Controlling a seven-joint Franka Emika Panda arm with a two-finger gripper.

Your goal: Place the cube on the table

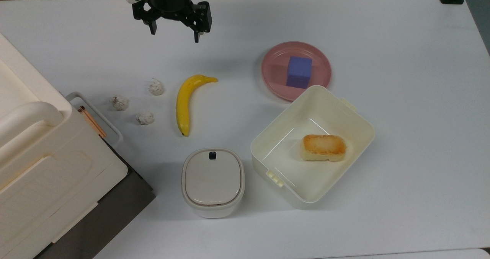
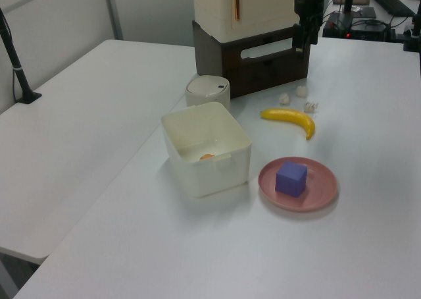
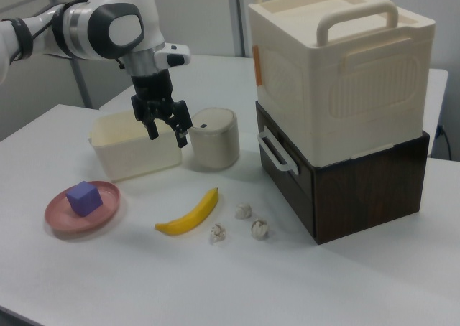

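The blue-purple cube (image 1: 299, 72) (image 2: 291, 178) (image 3: 84, 197) sits upright on a round pink plate (image 1: 272, 65) (image 2: 323, 192) (image 3: 59, 220), which rests on the white table (image 1: 413, 98). My gripper (image 1: 175, 35) (image 3: 167, 137) hangs open and holding nothing above the table at the top view's upper left. It is far from the cube, which lies toward the top view's right. In the left view my gripper (image 2: 304, 43) hangs at the far end, in front of the dark cabinet.
A banana (image 1: 184, 100) and three crumpled white balls (image 1: 144, 118) lie between gripper and cabinet. An open cream container (image 1: 360, 117) holding a toasted bread block (image 1: 324, 147) touches the plate's edge. A lidded small bin (image 1: 213, 181) and a cream box on a dark cabinet (image 3: 338, 103) stand nearby.
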